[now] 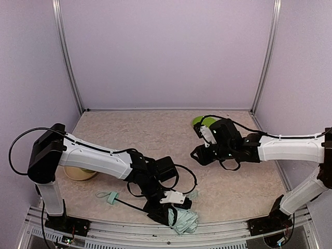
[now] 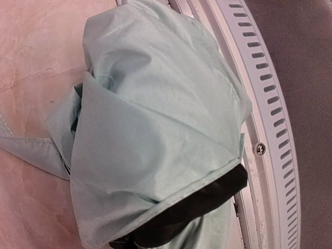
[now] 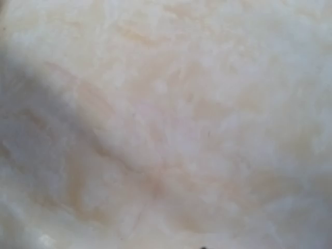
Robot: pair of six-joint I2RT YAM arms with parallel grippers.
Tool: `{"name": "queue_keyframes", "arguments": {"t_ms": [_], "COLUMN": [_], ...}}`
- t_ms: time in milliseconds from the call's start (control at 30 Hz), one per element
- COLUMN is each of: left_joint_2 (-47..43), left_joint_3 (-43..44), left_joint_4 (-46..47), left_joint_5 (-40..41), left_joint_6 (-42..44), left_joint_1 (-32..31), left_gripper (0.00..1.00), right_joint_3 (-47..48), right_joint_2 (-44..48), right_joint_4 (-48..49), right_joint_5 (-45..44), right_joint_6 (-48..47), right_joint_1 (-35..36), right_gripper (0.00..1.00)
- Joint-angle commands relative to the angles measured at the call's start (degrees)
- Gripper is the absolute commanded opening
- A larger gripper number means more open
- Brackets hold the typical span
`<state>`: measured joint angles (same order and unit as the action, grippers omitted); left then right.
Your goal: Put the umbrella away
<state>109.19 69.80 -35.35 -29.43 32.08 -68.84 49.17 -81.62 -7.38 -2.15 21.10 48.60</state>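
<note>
Mint cloth of the umbrella (image 1: 182,221) lies bunched at the near edge of the table (image 1: 155,135); expect it light, soft and slippery. Take the stiff black shaft (image 1: 129,204) or the handle (image 1: 107,196). Your left gripper (image 1: 163,212) sits over the cloth and your right gripper (image 1: 199,154) is well apart. You cannot tell how open either's jaws are.

L gripper (image 1: 165,215) sits low at near edge of desk (image 1: 155,135), against bunched mint umbrella (image 1: 184,220); jaws hidden, maybe pinching fabric. Thin black shaft (image 1: 132,206) runs left to small mint handle (image 1: 106,196). R gripper (image 1: 199,154) over mid-desk, well apart, w/ green item (image 1: 199,121) behind it.
</note>
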Motion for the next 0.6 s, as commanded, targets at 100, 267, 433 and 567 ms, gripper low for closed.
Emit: {"name": "queue_keyframes", "arguments": {"t_ms": [100,267,433,567], "left_joint_2": [-1.91,-2.25,-1.87,-1.74], "left_joint_3": [-3.51,-4.95,-5.66,-5.57], "left_joint_4": [3.79,5.21,5.21,5.8], "left_joint_5": [7.97,9.29,9.71,9.01], "left_joint_6": [-3.77,-4.75,-4.4,-4.16], "left_joint_1": [-2.6,-3.5,-3.67,-3.65], "left_gripper": [0.0,0.0,0.0,0.0], "right_joint_3": [5.05,6.28,11.67,14.83], "right_joint_2": [0.31,-4.47,-9.12,-13.85], "right_joint_4": [-29.91,-31.41,-36.32,-36.89], "right_joint_5": [-8.36,-7.72,-10.03,-8.45], "right_joint_6": [27.43,39.78,47.74,48.73], "right_joint_1": [6.53,11.21,15.19,16.35], "right_gripper": [0.5,0.63,0.68,0.7]}}
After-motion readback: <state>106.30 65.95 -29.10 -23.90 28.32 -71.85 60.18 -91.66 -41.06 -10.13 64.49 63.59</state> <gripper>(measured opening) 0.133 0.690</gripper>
